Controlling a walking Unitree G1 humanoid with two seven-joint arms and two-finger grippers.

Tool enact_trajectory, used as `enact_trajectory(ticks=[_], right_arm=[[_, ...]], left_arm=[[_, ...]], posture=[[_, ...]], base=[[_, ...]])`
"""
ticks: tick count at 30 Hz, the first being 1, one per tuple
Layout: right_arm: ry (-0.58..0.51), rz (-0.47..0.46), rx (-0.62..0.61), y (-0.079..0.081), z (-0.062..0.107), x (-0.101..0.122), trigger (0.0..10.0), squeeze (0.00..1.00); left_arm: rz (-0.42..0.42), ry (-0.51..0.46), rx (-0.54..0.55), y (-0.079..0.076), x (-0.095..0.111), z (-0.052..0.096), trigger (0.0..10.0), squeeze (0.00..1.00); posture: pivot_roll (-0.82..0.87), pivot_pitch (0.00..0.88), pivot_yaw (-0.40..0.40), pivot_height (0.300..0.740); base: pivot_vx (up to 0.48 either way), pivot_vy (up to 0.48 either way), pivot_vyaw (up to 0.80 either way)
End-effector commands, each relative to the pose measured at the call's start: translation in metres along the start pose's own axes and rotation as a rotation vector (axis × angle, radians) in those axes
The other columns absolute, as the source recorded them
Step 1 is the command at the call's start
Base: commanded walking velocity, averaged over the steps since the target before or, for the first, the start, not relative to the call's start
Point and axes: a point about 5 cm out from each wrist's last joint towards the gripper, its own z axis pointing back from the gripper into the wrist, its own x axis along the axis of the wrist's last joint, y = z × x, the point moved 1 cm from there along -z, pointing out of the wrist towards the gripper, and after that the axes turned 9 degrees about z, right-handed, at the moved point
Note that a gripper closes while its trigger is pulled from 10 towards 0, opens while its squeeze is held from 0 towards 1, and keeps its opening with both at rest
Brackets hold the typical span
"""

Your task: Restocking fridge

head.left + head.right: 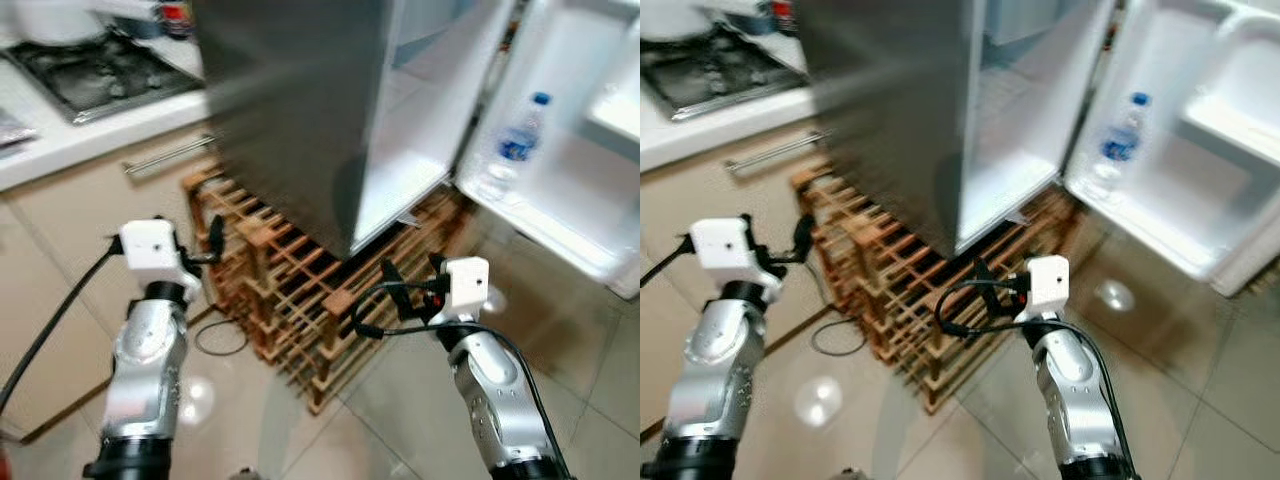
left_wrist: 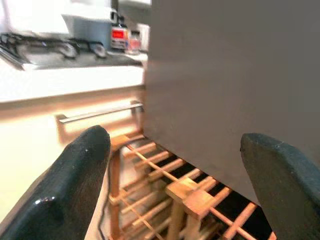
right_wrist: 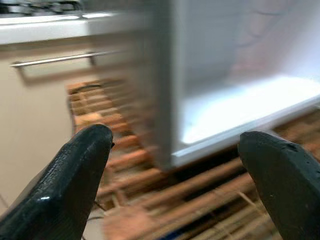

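A grey fridge (image 1: 290, 110) stands on a wooden rack, and its white door (image 1: 585, 190) is swung open to the right. The white inside (image 1: 410, 130) looks bare where it shows. A clear water bottle (image 1: 515, 140) with a blue cap and label stands in the door shelf. My left gripper (image 1: 205, 250) is held low in front of the rack's left end, open and holding nothing. My right gripper (image 1: 412, 278) is below the fridge's open front, also open with nothing between its fingers (image 3: 75, 175). In the left wrist view, the fingers (image 2: 70, 185) frame the fridge's grey side.
The wooden wine rack (image 1: 300, 300) under the fridge reaches the tiled floor. A worktop with a gas hob (image 1: 90, 70) and a beige cabinet with a bar handle (image 1: 165, 155) are on the left. A black cable (image 1: 220, 335) lies looped on the floor by the rack.
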Motion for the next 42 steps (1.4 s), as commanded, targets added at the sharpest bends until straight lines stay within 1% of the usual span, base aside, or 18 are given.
enact_trajectory(ticks=[1,2,5,7,9,10,11,13,17,21,23,24,29,32,36,42], right_arm=[[-0.007,-0.012,0.015,0.003,-0.003,0.000,10.0,0.00],[-0.007,-0.012,0.015,0.003,-0.003,0.000,10.0,0.00],[-0.008,-0.014,0.022,0.004,-0.005,0.000,10.0,0.00],[-0.010,-0.017,0.021,0.004,-0.006,0.000,10.0,0.00],[-0.020,-0.026,0.026,0.004,-0.006,0.001,10.0,0.00],[-0.020,-0.026,0.026,0.004,-0.006,0.001,10.0,0.00],[-0.023,-0.028,0.027,0.003,-0.007,0.002,10.0,0.00],[-0.022,-0.027,0.028,0.003,-0.007,0.002,10.0,0.00],[-0.022,-0.028,0.028,0.003,-0.007,0.001,10.0,0.00],[-0.027,-0.026,0.025,0.002,-0.008,0.003,10.0,0.00],[-0.029,-0.024,0.024,0.002,-0.008,0.003,10.0,0.00],[-0.033,-0.014,0.025,0.001,-0.007,0.004,10.0,0.00],[-0.038,-0.004,0.027,0.001,-0.006,0.005,10.0,0.00],[-0.039,-0.004,0.037,0.002,-0.007,0.005,10.0,0.00],[-0.040,-0.002,0.053,0.005,-0.008,0.005,10.0,0.00],[-0.047,0.002,0.078,0.010,-0.010,0.006,10.0,0.00]], left_arm=[[-0.029,0.007,0.021,0.000,0.002,-0.002,10.0,0.00],[-0.029,0.007,0.021,0.000,0.002,-0.002,10.0,0.00],[-0.037,0.017,0.014,-0.009,0.000,-0.004,10.0,0.00],[-0.042,0.016,0.018,-0.010,0.000,-0.004,10.0,0.00],[-0.079,0.027,0.033,-0.009,-0.002,-0.003,10.0,0.00],[-0.079,0.027,0.033,-0.009,-0.002,-0.003,10.0,0.00],[-0.097,0.043,0.047,-0.007,-0.006,-0.002,10.0,0.00],[-0.137,0.051,0.053,-0.007,-0.008,-0.002,10.0,0.00],[-0.137,0.035,0.032,-0.015,-0.006,-0.004,10.0,0.00],[-0.138,0.042,0.035,-0.018,-0.007,-0.006,10.0,0.00],[-0.140,0.049,0.042,-0.018,-0.008,-0.006,10.0,0.00],[-0.167,0.072,0.067,-0.015,-0.012,-0.006,10.0,0.00],[-0.151,0.097,0.095,-0.007,-0.017,-0.002,10.0,0.00],[-0.167,0.091,0.089,-0.004,-0.016,0.002,10.0,0.00],[-0.194,0.080,0.081,-0.004,-0.015,0.003,10.0,0.00],[-0.195,0.066,0.060,-0.008,-0.013,0.003,10.0,0.00]], posture=[[-0.07,0.000,-0.011,0.740],[-0.07,0.000,-0.011,0.740],[-0.07,0.000,-0.010,0.740],[-0.07,0.000,-0.010,0.740],[-0.07,0.000,-0.011,0.740],[-0.07,0.000,-0.011,0.740],[-0.08,0.000,-0.012,0.740],[-0.07,0.000,-0.012,0.740],[-0.07,0.000,-0.014,0.740],[-0.08,0.000,-0.013,0.740],[-0.08,0.000,-0.013,0.740],[-0.08,0.000,-0.013,0.740],[-0.08,0.000,-0.017,0.740],[-0.07,0.000,-0.019,0.740],[-0.06,0.000,-0.023,0.740],[-0.06,0.000,-0.023,0.740]], base=[[0.000,0.000,0.68],[0.000,0.000,0.68],[0.000,0.000,0.67],[0.000,0.000,0.67],[0.000,0.000,0.63],[0.000,0.000,0.61],[0.000,0.000,0.60],[0.000,-0.437,0.60],[0.298,-0.373,0.59],[0.300,-0.371,0.50],[0.298,-0.373,0.48],[0.262,-0.398,0.48],[0.049,-0.082,0.48],[0.000,0.000,0.47],[0.000,0.000,0.47],[0.000,0.000,0.47]])
